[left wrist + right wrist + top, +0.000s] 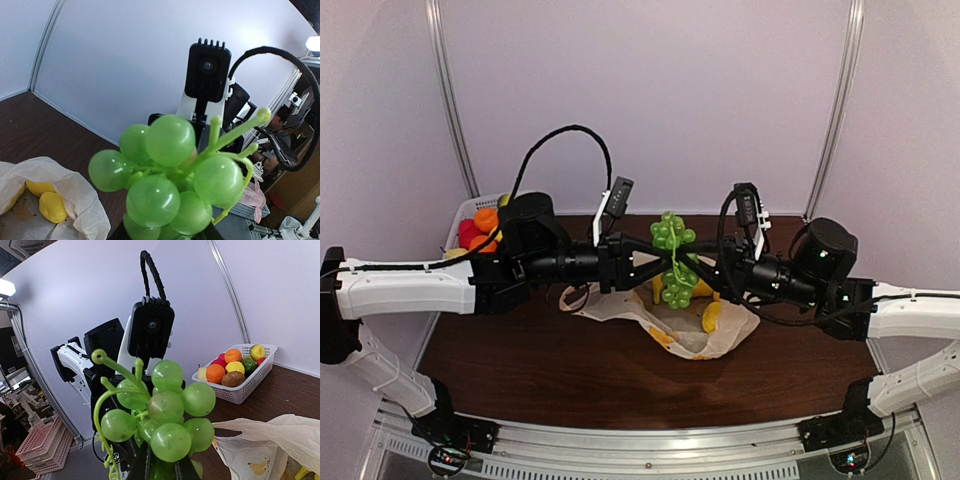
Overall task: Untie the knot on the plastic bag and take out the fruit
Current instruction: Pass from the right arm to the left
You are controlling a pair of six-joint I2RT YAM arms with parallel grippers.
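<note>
A bunch of green grapes (671, 240) hangs in the air above the plastic bag (620, 304), between both arms. My right gripper (684, 272) comes in from the right and is shut on the middle of the grapes (170, 410). From the left, my left gripper (662, 268) is closing its fingers on the same grapes (165, 175), which fill its view. The cream bag lies crumpled and open on the brown table, with yellow fruit (712, 316) inside it. Yellow pieces (52, 206) show in the bag's mouth (75, 200). The knot is out of view.
A white slotted basket (454, 237) holding orange, red and yellow toy fruit stands at the back left of the table, behind the left arm; it also shows as the basket (245, 388) in the right wrist view. White walls close off the back.
</note>
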